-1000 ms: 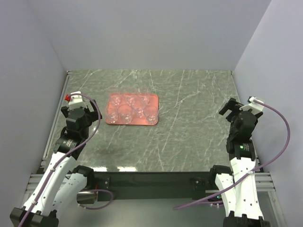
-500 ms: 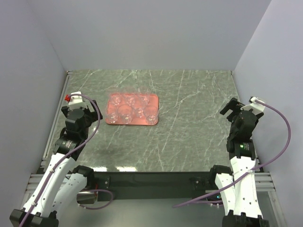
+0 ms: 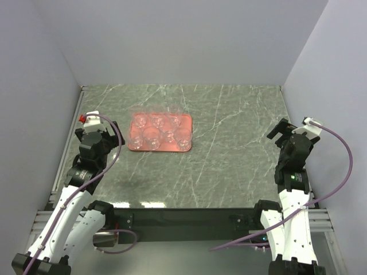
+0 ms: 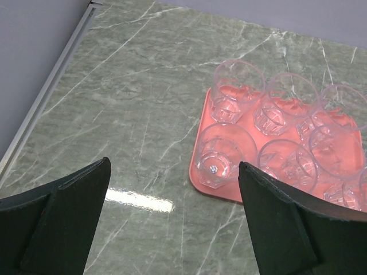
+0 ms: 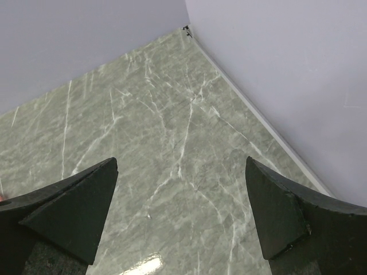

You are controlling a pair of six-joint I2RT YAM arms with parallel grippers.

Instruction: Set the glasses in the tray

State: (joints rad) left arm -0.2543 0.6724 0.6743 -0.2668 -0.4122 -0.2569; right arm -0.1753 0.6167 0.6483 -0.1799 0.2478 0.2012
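Contents of the workspace, left to right in the overhead view.

1. Left gripper (image 4: 173,169). Sits at the left edge of the frame, at mid-height, over the table (image 3: 229,149). Its jaws are spread wide and hold nothing. In the left wrist view the two dark fingers (image 4: 69,217) fill the lower corners, with bare marble and the near corner of the tray between them. It is clear of the tray and touches none of the glasses.

2. Tray (image 3: 131,146). Salmon-pink, rectangular with rounded corners and a low rim. It lies flat on the table, left of centre and slightly above the middle of the frame, just right of the left gripper.

3. Glasses (image 3: 151,136). Seven small clear tumblers, all upright and all inside the tray. They stand in a back row of three and a front row of four, close together. The left wrist view shows their faceted bases. The nearest glass stands in the tray's lower left corner.

4. Table, centre and right. Grey-green marble with pale veins.

5. Right gripper (image 3: 276,129). Sits at the right edge of the frame, at mid-height, well apart from the tray. Its jaws are spread wide and hold nothing. The right wrist view shows only marble and the far right wall (image 5: 287,69) between its fingers.
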